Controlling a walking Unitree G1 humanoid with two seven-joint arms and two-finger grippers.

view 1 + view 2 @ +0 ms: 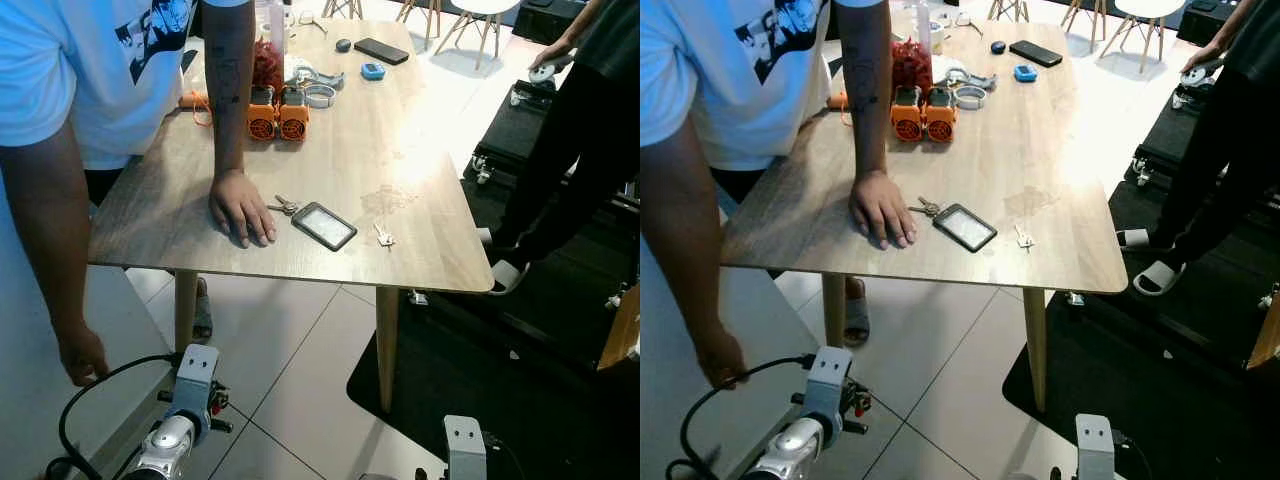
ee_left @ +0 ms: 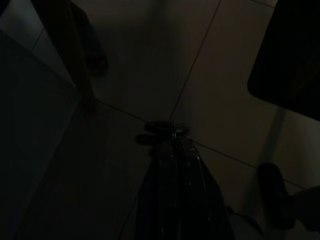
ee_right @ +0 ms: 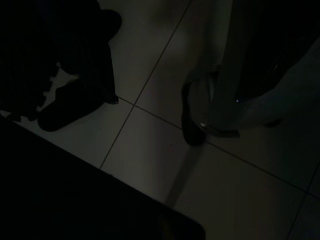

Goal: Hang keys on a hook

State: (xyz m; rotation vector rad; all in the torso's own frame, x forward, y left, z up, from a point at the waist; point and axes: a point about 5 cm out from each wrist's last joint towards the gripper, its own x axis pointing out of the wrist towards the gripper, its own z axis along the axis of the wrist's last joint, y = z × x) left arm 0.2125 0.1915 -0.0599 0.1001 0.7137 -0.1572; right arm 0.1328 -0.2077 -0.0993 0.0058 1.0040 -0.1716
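A small bunch of keys (image 1: 285, 206) lies on the wooden table (image 1: 350, 160) near its front edge, joined to a dark card holder (image 1: 323, 225). A single small key (image 1: 384, 237) lies just right of it. A person's hand (image 1: 241, 208) rests flat on the table, touching the left side of the bunch. Both my arms hang low, below the table's front edge: the left arm (image 1: 185, 410) at lower left, the right arm (image 1: 465, 450) at the bottom. In the dark left wrist view my left gripper (image 2: 172, 131) points at the tiled floor with its fingers together and nothing in them.
A person in a white shirt (image 1: 90, 70) leans on the table's left side. Another person in black (image 1: 590, 120) stands at the right by a black mat (image 1: 520, 380). Two orange devices (image 1: 277, 117), a tape roll (image 1: 320, 96) and a phone (image 1: 381, 50) sit further back.
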